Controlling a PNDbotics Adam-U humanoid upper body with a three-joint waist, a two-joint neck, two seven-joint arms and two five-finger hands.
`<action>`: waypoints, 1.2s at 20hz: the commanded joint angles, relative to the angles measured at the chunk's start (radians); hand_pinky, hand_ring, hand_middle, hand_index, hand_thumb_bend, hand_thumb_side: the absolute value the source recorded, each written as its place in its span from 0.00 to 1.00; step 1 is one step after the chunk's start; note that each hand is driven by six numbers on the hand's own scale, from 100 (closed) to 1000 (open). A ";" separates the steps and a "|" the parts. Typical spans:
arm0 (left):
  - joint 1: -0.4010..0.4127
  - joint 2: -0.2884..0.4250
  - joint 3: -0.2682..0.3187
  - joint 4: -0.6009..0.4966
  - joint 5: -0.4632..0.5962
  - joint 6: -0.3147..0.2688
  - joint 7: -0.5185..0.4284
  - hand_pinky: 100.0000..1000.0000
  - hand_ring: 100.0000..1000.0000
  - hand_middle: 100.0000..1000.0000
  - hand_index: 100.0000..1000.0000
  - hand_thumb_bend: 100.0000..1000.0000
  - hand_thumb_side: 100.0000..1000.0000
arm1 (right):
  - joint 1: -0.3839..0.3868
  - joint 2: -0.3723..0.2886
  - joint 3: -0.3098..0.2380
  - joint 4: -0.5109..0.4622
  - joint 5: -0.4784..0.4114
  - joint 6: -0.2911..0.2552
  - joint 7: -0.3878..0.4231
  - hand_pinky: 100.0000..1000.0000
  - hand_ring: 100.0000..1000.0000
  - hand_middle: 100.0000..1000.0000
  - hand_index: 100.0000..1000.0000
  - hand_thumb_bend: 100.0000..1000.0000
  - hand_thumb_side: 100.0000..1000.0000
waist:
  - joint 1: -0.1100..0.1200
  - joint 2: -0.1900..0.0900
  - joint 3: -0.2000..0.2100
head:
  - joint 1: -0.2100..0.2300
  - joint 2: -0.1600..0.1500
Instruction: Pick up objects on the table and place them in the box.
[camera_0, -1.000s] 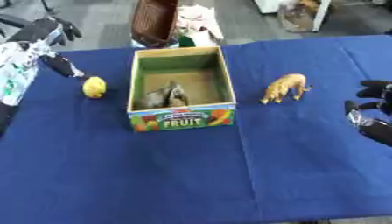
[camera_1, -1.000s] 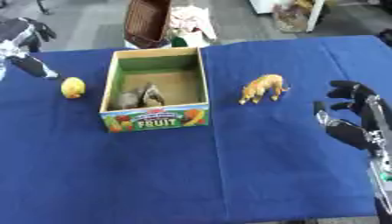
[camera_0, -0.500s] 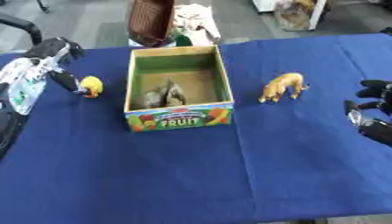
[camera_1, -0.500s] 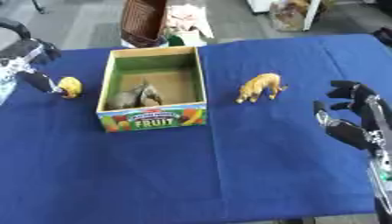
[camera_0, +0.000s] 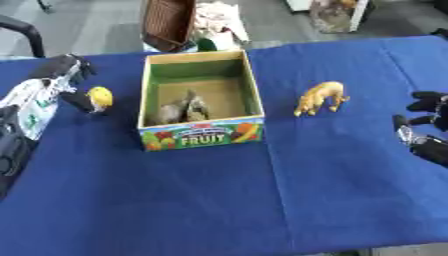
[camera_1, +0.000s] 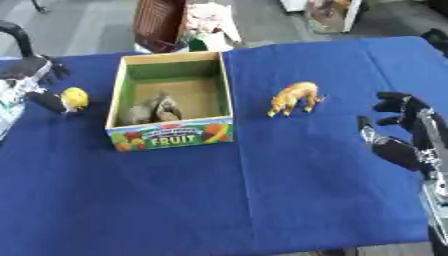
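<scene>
Your left hand (camera_0: 61, 82) has closed in on lemon (camera_0: 100, 96) at box's (camera_0: 254, 95) 9 o'clock — fingers still open beside it; grip next. Right hand (camera_1: 398, 130) idle, fingers apart — big cat (camera_0: 320, 96) waits.

Box (camera_0: 202, 135) between lemon (camera_0: 100, 96) and animal figure (camera_0: 320, 97)

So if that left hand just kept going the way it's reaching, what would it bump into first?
Most likely the small yellow toy: the left hand sits right beside it, reaching towards it. Beyond it lies the fruit box. Whether they already touch is unclear.
</scene>
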 joint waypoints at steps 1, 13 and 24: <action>-0.018 0.016 0.010 0.004 -0.007 0.006 0.014 0.59 0.54 0.53 0.70 0.81 0.09 | -0.017 -0.016 -0.007 -0.011 -0.004 -0.004 -0.001 0.58 0.71 0.54 0.75 0.19 0.01 | -0.002 -0.010 -0.003 | -0.004 -0.010; -0.022 0.006 0.017 0.022 0.007 0.046 0.103 0.55 0.50 0.50 0.68 0.61 0.12 | -0.021 -0.016 -0.008 -0.010 -0.005 -0.006 0.000 0.58 0.71 0.54 0.75 0.19 0.01 | -0.004 -0.004 -0.009 | -0.003 -0.014; -0.019 0.000 0.015 0.041 0.028 0.074 0.115 0.42 0.32 0.30 0.48 0.45 0.13 | -0.025 -0.016 -0.008 -0.009 -0.005 -0.007 0.001 0.58 0.71 0.54 0.75 0.19 0.01 | -0.005 0.005 -0.016 | -0.003 -0.015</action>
